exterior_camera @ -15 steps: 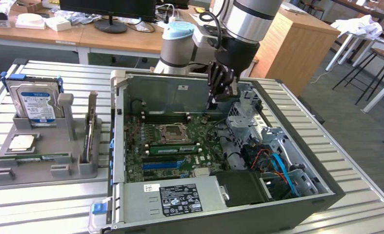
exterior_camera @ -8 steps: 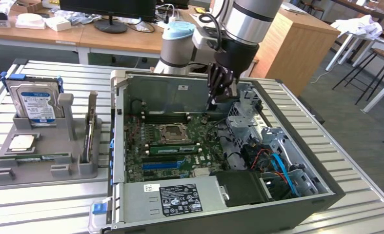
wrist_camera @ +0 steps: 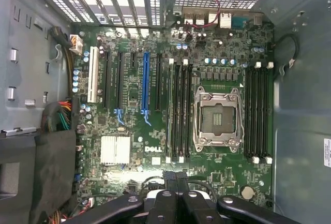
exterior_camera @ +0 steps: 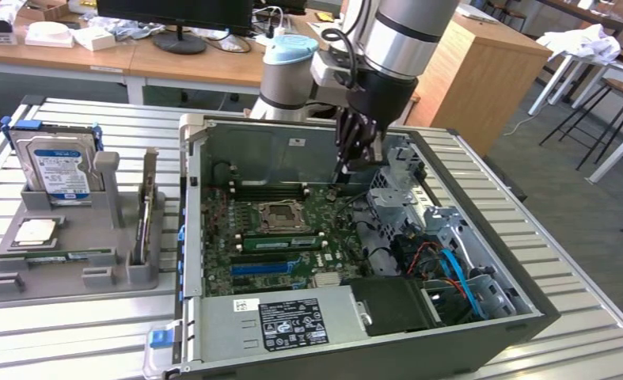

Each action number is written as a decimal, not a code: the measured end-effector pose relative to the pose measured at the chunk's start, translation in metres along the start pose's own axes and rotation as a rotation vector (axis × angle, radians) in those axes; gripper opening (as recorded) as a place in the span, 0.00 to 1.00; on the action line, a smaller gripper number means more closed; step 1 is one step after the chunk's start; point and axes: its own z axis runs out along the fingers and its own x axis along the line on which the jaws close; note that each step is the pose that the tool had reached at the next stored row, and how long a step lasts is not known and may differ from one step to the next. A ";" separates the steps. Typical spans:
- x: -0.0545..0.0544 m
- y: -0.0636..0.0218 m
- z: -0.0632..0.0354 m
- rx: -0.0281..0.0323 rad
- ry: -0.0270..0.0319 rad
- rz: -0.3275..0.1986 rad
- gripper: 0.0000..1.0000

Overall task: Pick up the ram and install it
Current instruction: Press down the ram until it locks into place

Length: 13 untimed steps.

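Note:
A long, narrow green stick, the ram, lies flat in the front slot of the grey holder at the exterior view's left, outside the case. My gripper hangs over the rear part of the open computer case, far from the ram. Its black fingers are pressed together with nothing between them. Below them lies the green motherboard with the empty CPU socket. Black memory slots run on one side of the socket and more slots on the other.
The holder also carries a blue-labelled hard drive, a square silver chip and a thin board standing on edge. Inside the case are the power supply, drive cages and blue and red cables. The case walls stand close around the gripper.

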 end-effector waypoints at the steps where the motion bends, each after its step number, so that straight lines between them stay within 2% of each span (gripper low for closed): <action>1: 0.000 -0.0001 0.0010 0.0000 0.0000 0.000 0.10; 13: 0.000 -0.0007 0.0124 0.0000 0.0000 0.000 0.10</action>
